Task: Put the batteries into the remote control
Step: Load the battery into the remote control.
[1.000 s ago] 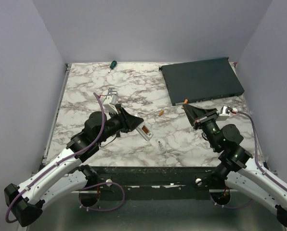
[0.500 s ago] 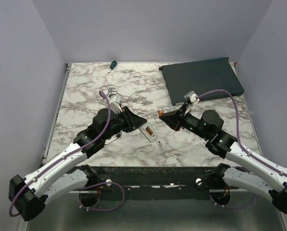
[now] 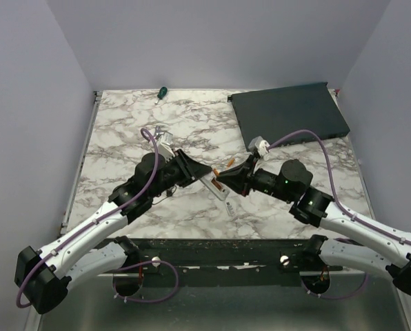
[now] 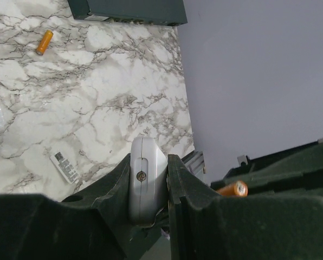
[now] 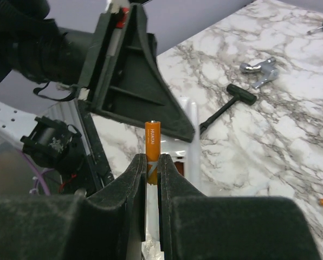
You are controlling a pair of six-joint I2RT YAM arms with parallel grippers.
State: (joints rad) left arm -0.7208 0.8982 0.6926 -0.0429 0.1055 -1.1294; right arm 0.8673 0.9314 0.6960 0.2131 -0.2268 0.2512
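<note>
My right gripper (image 5: 152, 161) is closed to a narrow gap on an orange battery (image 5: 153, 135). It pinches the lower part of the battery, which stands upright with its top half clear above the fingertips. My left gripper (image 4: 148, 161) is clamped on the remote control (image 4: 146, 181), gripping the white body by its front and back faces. One rounded end of the remote control pokes out past the fingers, and it is held above the table (image 3: 123, 138) rather than resting on it.

From the top, the two grippers meet nose to nose over the middle of the table, toward its near edge, and the held battery is close to the remote control. I cannot tell whether they are touching.

A second battery (image 3: 231, 162) lies loose on the marble just beyond the grippers. A small white printed piece (image 4: 65, 165) lies flat on the near side of them. The dark flat box (image 3: 288, 114) sits at the far right corner. The silver bracket (image 5: 259, 70) lies to the left of centre, and the green-handled screwdriver (image 3: 161, 92) is at the far edge.
</note>
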